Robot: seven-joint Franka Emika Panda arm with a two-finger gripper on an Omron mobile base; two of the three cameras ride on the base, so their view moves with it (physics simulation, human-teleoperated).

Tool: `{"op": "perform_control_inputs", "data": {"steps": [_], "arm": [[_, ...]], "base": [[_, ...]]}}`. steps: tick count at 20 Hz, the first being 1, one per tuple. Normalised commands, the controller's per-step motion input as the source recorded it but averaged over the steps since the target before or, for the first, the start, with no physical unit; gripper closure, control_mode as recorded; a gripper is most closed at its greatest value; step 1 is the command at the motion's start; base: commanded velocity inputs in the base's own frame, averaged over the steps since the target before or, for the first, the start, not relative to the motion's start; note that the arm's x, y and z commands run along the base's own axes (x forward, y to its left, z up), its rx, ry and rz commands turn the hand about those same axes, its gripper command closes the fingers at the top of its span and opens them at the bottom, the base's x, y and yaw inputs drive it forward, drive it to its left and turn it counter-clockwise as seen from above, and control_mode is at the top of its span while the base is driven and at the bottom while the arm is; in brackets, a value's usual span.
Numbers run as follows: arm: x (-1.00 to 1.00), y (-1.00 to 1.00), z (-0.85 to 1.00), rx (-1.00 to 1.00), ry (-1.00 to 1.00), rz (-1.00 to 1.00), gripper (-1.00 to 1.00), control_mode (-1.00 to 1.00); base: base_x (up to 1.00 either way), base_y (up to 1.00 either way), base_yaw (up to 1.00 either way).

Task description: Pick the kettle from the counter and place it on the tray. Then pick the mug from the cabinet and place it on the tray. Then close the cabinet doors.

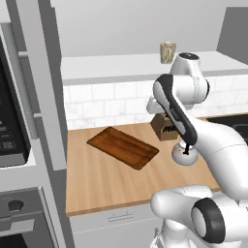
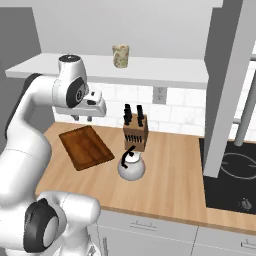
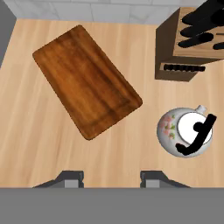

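1. Risks. The small squat silver-grey kettle (image 3: 187, 132) w/ thin black upright handle sits off to one side of the gripper (image 3: 111, 177) axis in the hand view, not under it; a straight descent from here would prob. land on bare counter. The wooden knife block (image 2: 135, 134) stands just behind the kettle, so a sideways approach could clip it. The handle is thin and arched: an off-centre pinch may let the kettle swing or slip.

2. Risks, cont. The flat dark reddish-brown wooden tray (image 1: 123, 147) lies at an angle to the counter edge; a drop near its low rim could leave the kettle tilted, half on the light tan wood-grain countertop (image 1: 101, 184).

3. Arm pose. Arm is folded high above the counter, elbow raised, wrist bent so the hand looks straight down; in the right base view the hand hangs above the tray's back edge, well above the surface.

4. End effector. Fingers (image 3: 70, 178) spread apart w/ nothing between them; no contact w/ any obj.

5. Task objs. Kettle: on the counter, near the tray but apart from it, in front of the knife block. Small beige speckled mug (image 2: 120, 55): upright on the pale shelf (image 2: 150, 70) of the wall cabinet, well above the counter. Tray bears nothing. Step in hand, judged: reaching for the kettle, not yet grasped.
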Motion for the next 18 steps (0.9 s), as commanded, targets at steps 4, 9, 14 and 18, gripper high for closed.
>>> {"op": "perform_control_inputs", "data": {"steps": [4, 9, 14, 18], "arm": [[-0.24, 0.00, 0.00, 0.00, -0.11, 0.00, -1.00, -1.00], [-0.10, -0.46, -0.35, -0.01, 0.00, -0.02, -1.00, -1.00], [0.00, -1.00, -0.56, 0.00, 0.00, -0.15, -1.00, -1.00], [0.00, -0.59, -0.48, 0.00, 0.03, -0.19, -1.00, -1.00]], "base": [[0.00, 0.00, 0.00], [0.00, 0.00, 0.00], [0.00, 0.00, 0.00], [0.00, 0.00, 0.00]]}}
